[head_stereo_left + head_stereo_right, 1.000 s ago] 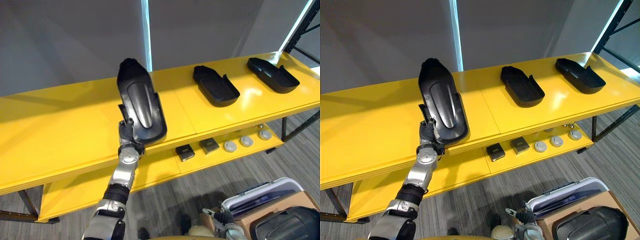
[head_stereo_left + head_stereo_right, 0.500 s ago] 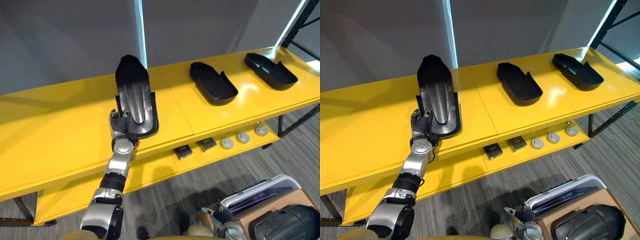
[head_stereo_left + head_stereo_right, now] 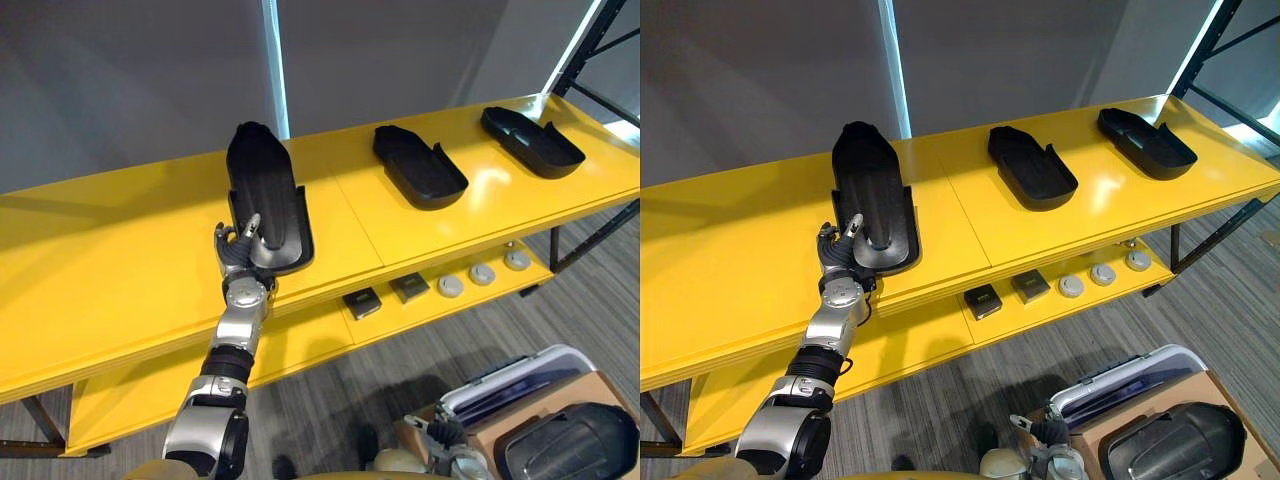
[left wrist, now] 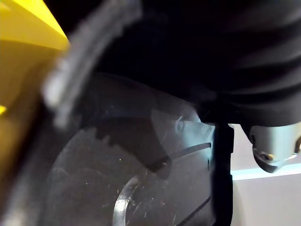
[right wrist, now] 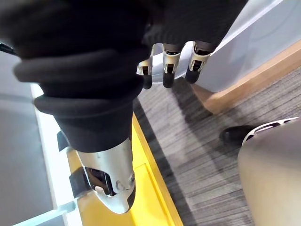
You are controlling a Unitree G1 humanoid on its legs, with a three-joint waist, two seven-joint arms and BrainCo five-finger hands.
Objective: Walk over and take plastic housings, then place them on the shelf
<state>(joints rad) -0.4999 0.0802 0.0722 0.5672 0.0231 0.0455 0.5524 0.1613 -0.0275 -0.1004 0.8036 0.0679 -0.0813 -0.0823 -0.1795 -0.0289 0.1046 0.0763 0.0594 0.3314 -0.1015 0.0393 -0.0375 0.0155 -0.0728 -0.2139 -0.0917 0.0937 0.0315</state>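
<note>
Left hand [image 3: 238,252] had brought my long black plastic housing [image 3: 265,195], still tilted up, to the yellow shelf [image 3: 120,270], left of centre. My fingers had loosened and straightened at its near end, but the placement was not done yet. Right hand [image 5: 165,68] hung relaxed and empty.

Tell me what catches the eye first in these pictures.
A long yellow shelf runs across the view. Three black plastic shells are in a row on its top: the left housing, the middle housing and the right housing. The left robot hand reaches up from below to the near end of the left housing.
</note>
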